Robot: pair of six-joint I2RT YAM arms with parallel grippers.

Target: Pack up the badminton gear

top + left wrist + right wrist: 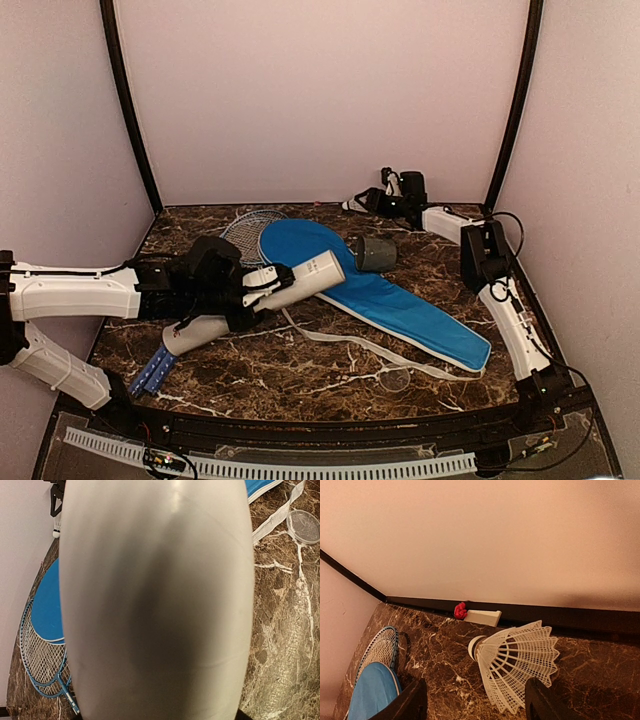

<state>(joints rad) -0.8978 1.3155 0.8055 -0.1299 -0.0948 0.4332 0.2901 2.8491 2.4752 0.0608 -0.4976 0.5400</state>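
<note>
A white tube [155, 600] fills the view, rackets [42, 665] partly under blue bag [47, 610].

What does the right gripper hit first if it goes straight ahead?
The right gripper would probably meet the white shuttlecock first. It lies on its side on the marble table just ahead, roughly in line with the gap between the open fingers. Exact depth is hard to judge from the wrist view.

Left gripper [262, 285] half open, right gripper [477, 700] wide.
</note>
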